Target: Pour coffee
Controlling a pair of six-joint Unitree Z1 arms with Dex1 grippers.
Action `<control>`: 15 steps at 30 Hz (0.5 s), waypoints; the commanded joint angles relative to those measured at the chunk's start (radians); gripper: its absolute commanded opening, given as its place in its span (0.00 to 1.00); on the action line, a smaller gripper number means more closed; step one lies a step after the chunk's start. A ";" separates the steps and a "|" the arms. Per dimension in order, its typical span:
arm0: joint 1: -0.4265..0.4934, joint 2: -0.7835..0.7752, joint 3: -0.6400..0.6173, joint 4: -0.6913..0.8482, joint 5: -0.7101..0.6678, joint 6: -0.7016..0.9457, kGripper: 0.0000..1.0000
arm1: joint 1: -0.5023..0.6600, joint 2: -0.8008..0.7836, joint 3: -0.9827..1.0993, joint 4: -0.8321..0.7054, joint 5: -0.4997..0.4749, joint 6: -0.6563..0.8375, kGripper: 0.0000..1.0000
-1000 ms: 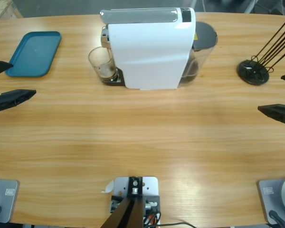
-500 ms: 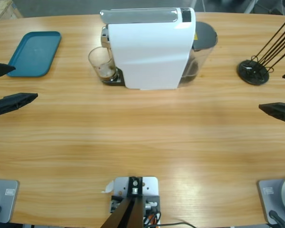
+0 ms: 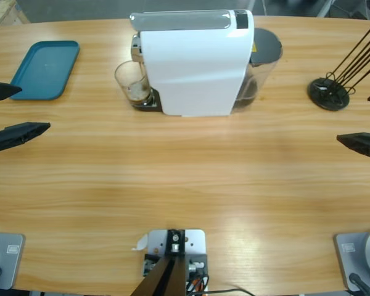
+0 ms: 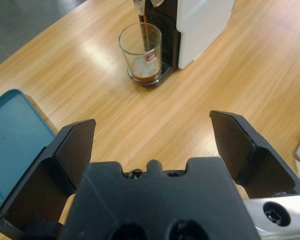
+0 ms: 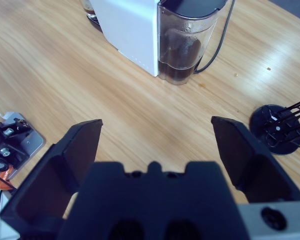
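The left gripper (image 4: 152, 145) hangs at the table's nine o'clock edge with its jaws spread wide and nothing between them; in the high view only its two black tips (image 3: 6, 111) show, well apart from the machine. The right gripper (image 5: 155, 145) sits at three o'clock, likewise spread and empty, its tips (image 3: 365, 123) just inside the picture's edge.

The coffee machine (image 3: 194, 65) stands at twelve o'clock, white-bodied, with a tank (image 5: 182, 45) at its back holding a dark-tinted liquid. A clear glass (image 4: 141, 52) stands under the spout, at the machine's nine o'clock side in the high view. In the left wrist view a thin dark stream runs from the spout into the glass, and the coffee (image 4: 142, 76) lies as a shallow brown layer at the bottom. A blue tray (image 3: 44, 69) lies at ten o'clock, and a black stand with thin rods (image 3: 328, 92) at two o'clock.

By my reading the brewing step is in hand: the machine is filling the glass while both arms wait clear of it. The next move probably calls for patience until the stream stops, then a reach by the left gripper, which faces the glass, to close around its wall and draw it out level from under the spout.
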 commanded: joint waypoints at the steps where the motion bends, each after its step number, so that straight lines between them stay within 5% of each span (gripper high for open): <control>1: -0.007 0.033 0.029 -0.012 -0.020 0.014 1.00 | 0.011 -0.001 0.007 -0.003 -0.011 0.003 0.98; 15: -0.007 0.045 0.027 -0.013 -0.021 0.020 1.00 | 0.011 0.007 0.004 -0.003 -0.011 0.003 0.98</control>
